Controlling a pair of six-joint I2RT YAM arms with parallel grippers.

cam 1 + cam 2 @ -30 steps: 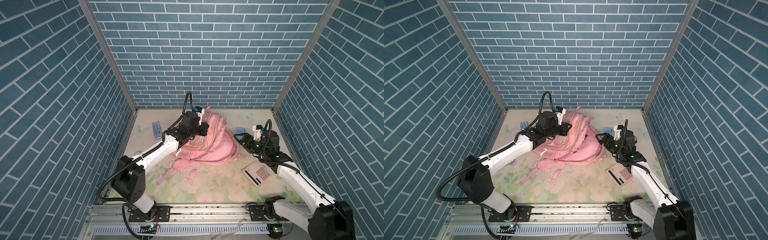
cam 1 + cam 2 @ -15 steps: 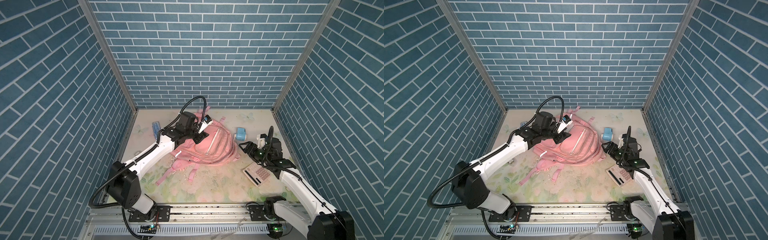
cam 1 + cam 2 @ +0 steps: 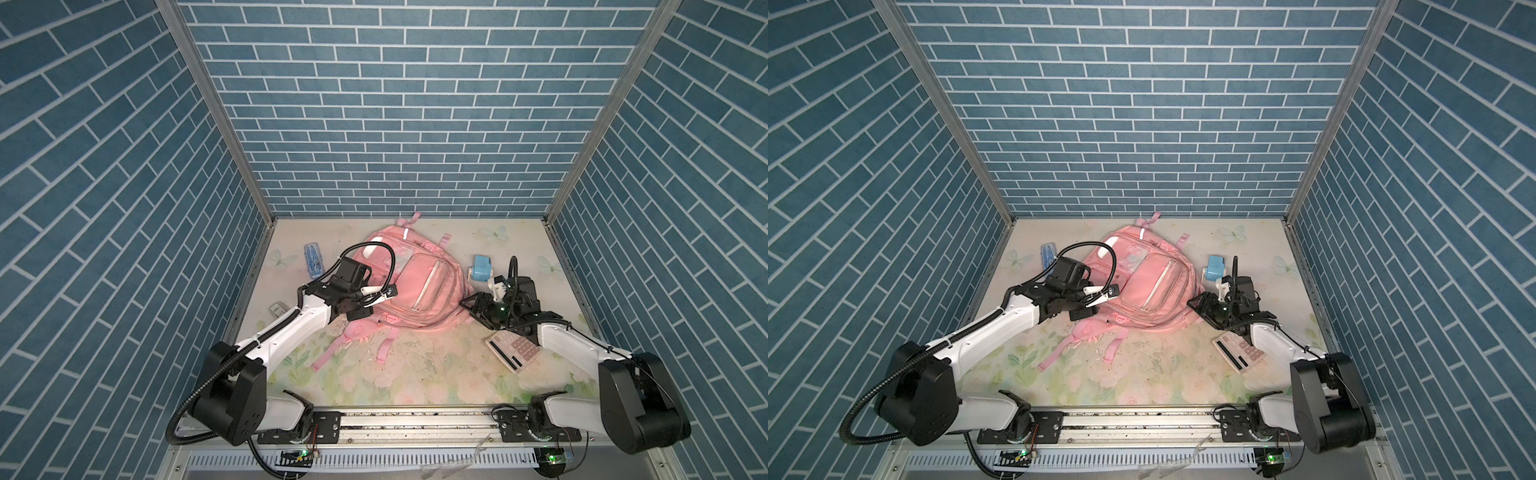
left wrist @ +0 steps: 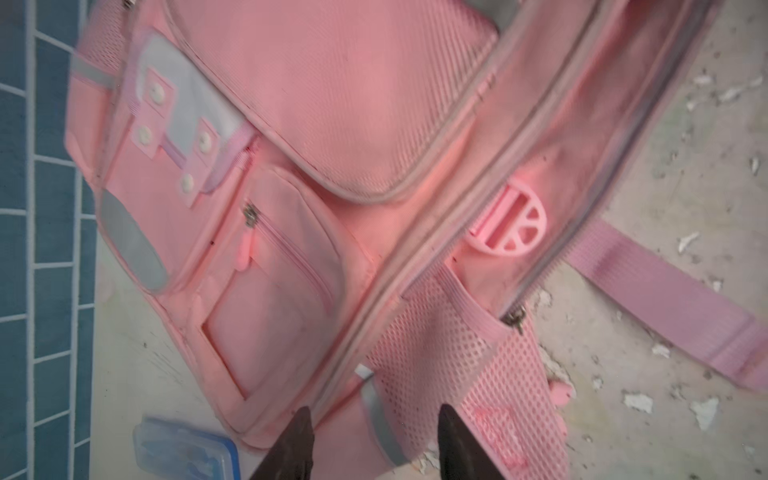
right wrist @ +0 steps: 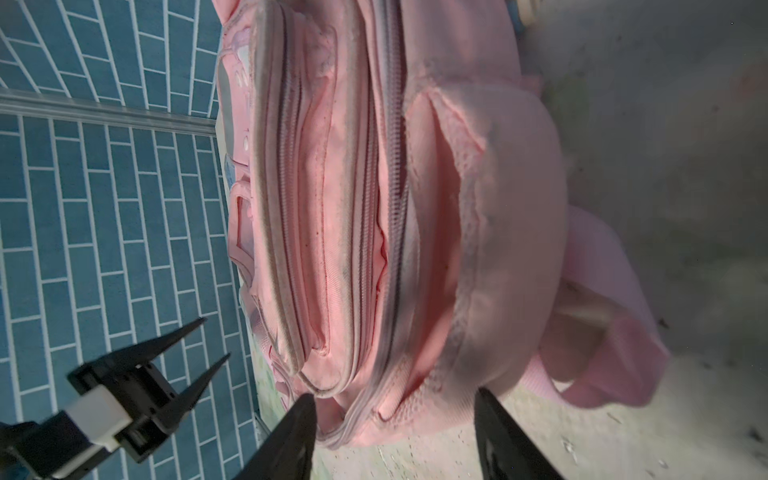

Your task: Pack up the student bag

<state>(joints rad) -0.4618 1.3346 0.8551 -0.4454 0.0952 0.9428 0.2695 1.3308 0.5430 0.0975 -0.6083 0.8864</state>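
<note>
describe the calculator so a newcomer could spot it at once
Find the big pink backpack in the middle. To its right and nearer the viewer, the calculator lies flat by the right arm. It alone is a white slab with rows of pinkish keys.

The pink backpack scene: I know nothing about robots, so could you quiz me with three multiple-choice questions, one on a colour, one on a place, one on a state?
1. What colour is the student bag?
A. Green
B. Pink
C. Black

2. Where does the calculator lie?
A. On the table by the right arm
B. On top of the bag
C. Against the back wall

3. How is the left gripper?
A. Shut on a strap
B. Shut on the calculator
C. Open, holding nothing

Answers:
1 B, its fabric is pink.
2 A, it lies flat on the table, apart from the bag.
3 C, its jaws stand apart with nothing between them.
</note>
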